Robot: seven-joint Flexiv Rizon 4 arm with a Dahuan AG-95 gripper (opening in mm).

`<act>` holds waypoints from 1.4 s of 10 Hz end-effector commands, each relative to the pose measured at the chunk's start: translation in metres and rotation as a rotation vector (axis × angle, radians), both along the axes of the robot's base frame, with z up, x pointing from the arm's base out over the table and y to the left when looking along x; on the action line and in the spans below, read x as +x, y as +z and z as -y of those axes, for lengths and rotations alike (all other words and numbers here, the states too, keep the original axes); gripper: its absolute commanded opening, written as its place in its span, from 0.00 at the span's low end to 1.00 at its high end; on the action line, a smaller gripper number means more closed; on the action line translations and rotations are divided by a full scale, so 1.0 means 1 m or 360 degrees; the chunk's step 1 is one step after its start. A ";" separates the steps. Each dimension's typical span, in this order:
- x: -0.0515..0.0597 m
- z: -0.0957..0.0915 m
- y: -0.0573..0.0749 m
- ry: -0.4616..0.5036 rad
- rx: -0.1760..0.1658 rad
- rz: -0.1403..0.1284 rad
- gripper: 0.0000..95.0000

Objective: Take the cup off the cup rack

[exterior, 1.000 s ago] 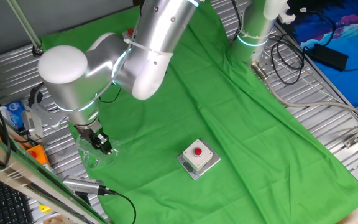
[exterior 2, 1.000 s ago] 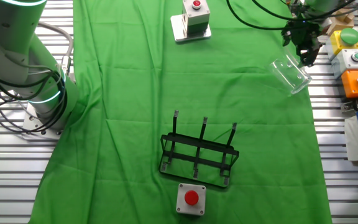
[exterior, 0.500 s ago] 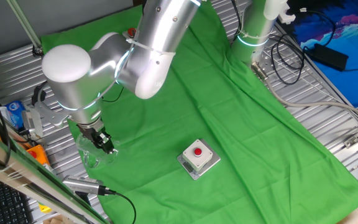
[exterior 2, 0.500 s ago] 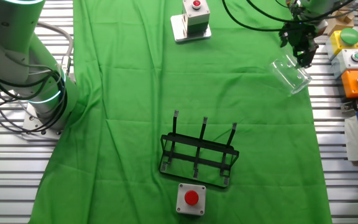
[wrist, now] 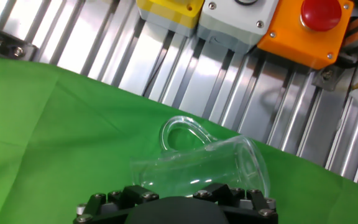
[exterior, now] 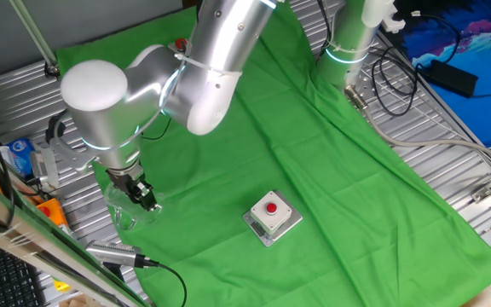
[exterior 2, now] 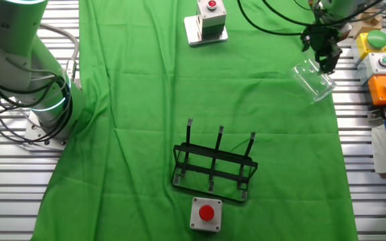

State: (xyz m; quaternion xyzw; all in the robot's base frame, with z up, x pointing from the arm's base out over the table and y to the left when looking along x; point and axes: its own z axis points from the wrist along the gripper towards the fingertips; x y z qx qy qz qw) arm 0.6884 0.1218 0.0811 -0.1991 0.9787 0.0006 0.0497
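Hand point(exterior 2: 325, 59) state unclear, hovering just above the tipped cup point(exterior 2: 311, 80) at 2 o'clock from the rack point(exterior 2: 214, 169); the cup could roll off the cloth edge.

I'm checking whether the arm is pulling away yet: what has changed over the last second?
The tool drifted slightly toward the cup rack, by the cup lying at the cloth's edge. Cup, rack and button box stayed put; grip state unclear.

Slatted metal table point(exterior 2: 5, 187) under green cloth point(exterior 2: 139, 100) bearing cup rack point(exterior 2: 213, 171)
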 end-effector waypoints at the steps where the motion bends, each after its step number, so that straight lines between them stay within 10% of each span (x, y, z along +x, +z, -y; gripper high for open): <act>1: -0.001 0.002 -0.004 0.0015 -0.0006 0.0021 0.80; 4: -0.001 0.002 -0.004 0.0056 -0.0049 0.0053 0.60; 6: -0.001 0.004 -0.004 0.0081 -0.0066 0.0075 0.20; 8: -0.001 0.006 -0.002 0.0096 -0.0084 0.0082 0.00; 14: -0.003 0.024 0.016 0.0163 -0.0130 0.0083 0.00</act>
